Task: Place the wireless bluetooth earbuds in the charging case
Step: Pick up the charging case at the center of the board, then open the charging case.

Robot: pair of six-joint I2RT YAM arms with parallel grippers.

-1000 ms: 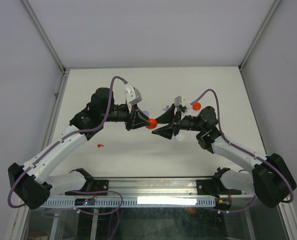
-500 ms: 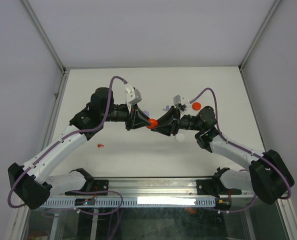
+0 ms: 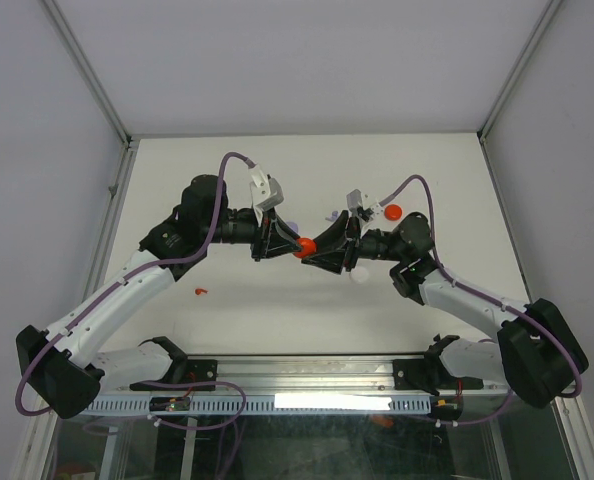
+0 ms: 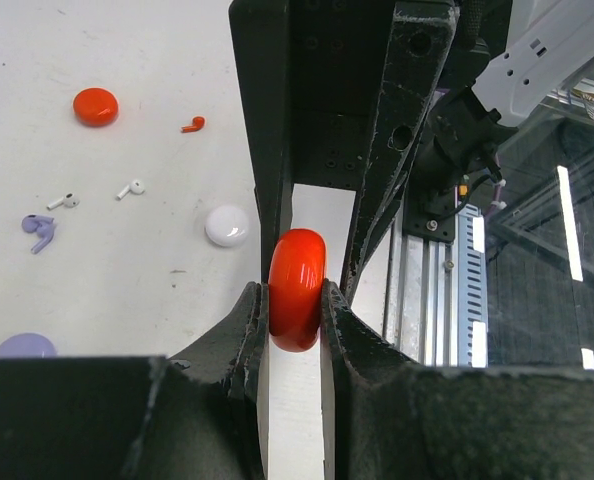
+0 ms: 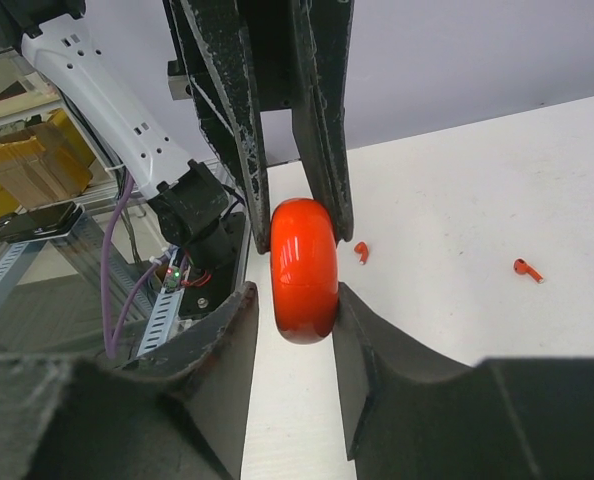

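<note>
The red round charging case (image 3: 302, 247) hangs above the table, held on edge with my left gripper (image 3: 294, 246) shut on it. In the left wrist view the case (image 4: 297, 290) is pinched between both pads. My right gripper (image 3: 314, 251) faces it from the other side. Its jaws straddle the case (image 5: 304, 270): one finger (image 5: 362, 330) touches it and a narrow gap shows at the other, so it is open. Red earbuds (image 5: 361, 251) (image 5: 527, 269) lie on the table below. White earbuds (image 4: 130, 187) (image 4: 63, 201), a red one (image 4: 193, 124) and a lilac one (image 4: 37, 230) lie further off.
A red disc (image 4: 95, 106), a white disc (image 4: 227, 225) and a lilac disc (image 4: 24, 346) lie on the white table (image 3: 277, 180). A lone red earbud (image 3: 201, 292) lies at the near left. The metal rail (image 3: 307, 375) runs along the near edge.
My right gripper has stayed at the red case and its jaws have narrowed round it. The left gripper and the case have stayed in place.
</note>
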